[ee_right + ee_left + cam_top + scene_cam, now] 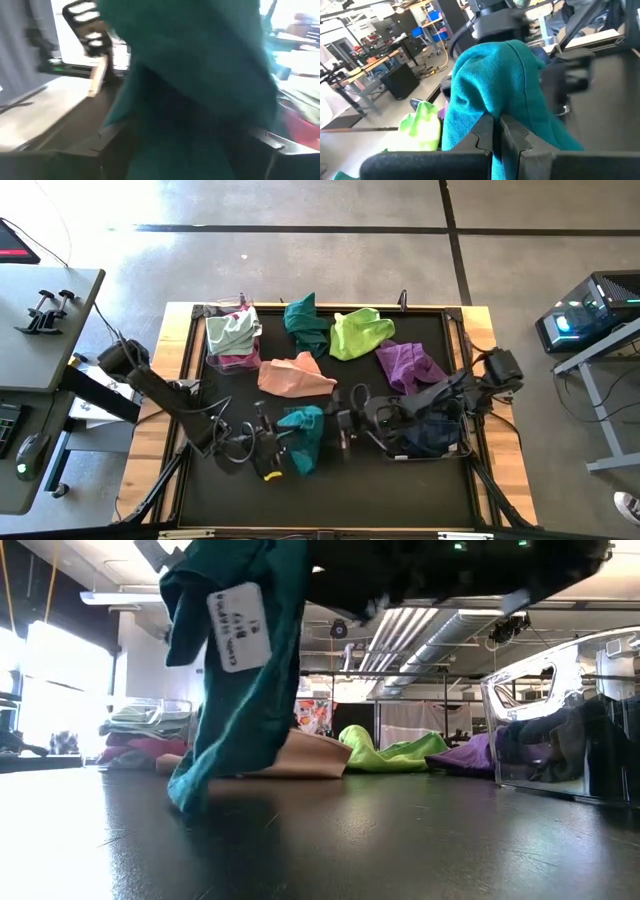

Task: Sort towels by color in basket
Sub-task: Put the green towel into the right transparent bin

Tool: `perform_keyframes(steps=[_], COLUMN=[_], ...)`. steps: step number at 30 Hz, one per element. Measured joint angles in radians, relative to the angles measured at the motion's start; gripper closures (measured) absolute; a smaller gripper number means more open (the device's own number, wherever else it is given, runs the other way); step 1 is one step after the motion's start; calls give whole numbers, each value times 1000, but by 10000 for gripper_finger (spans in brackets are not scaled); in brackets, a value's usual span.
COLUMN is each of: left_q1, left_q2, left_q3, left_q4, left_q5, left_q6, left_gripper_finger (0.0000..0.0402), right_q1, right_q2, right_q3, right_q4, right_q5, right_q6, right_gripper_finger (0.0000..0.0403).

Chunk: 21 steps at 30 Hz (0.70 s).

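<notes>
Left gripper (281, 442) clamped tight on teal towel (303, 436), near front middle of black mat (330, 490). Fingers (487, 135) pinched together on a fold of teal cloth in left wrist view. Cloth lifted, hanging almost to mat surface in low view, white label (239, 627) showing near top. Right gripper (345, 423) just beside same towel on its other side, jaws spread wide, teal cloth filling right wrist view; contact with cloth not clear. Second teal towel (306, 323) at back of mat, lime towel (358, 333) next to it, purple towel (409, 363) farther right, peach towel (294, 375) near centre. Clear bin (232, 335) at back left with mint towel (231, 330) on top, magenta towel (236, 361) beneath. Another clear bin (562, 715) at front right holding dark navy cloths (432, 435).
</notes>
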Motion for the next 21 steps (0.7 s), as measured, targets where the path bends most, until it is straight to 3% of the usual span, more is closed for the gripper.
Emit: perform_keyframes(steps=[3, 8, 11, 17, 19, 21], left_q1=[13, 13, 7, -25, -27, -26], left_q2=[0, 0, 0, -1, -1, -8], left_q3=[0, 0, -7, -8, -8, -7], left_q4=[10, -2, -11, -160, -222, -307], left_q5=[0, -12, -35, -127, -132, -102], left_q6=[0, 0, 0, -108, -193, -304], left_gripper_finger=[401, 401, 401, 400, 392, 374], right_q1=[1, 3, 3, 3, 7, 14], right_q2=[80, 179, 194, 192, 190, 180], right_q3=[80, 198, 225, 210, 210, 209], right_q4=[-3, -9, -13, -20, -36, -72], right_q5=[-89, -126, -112, -32, 6, 87], right_q6=[-43, -48, -27, 28, 31, 50], right_gripper_finger=[135, 160, 212, 370, 391, 383])
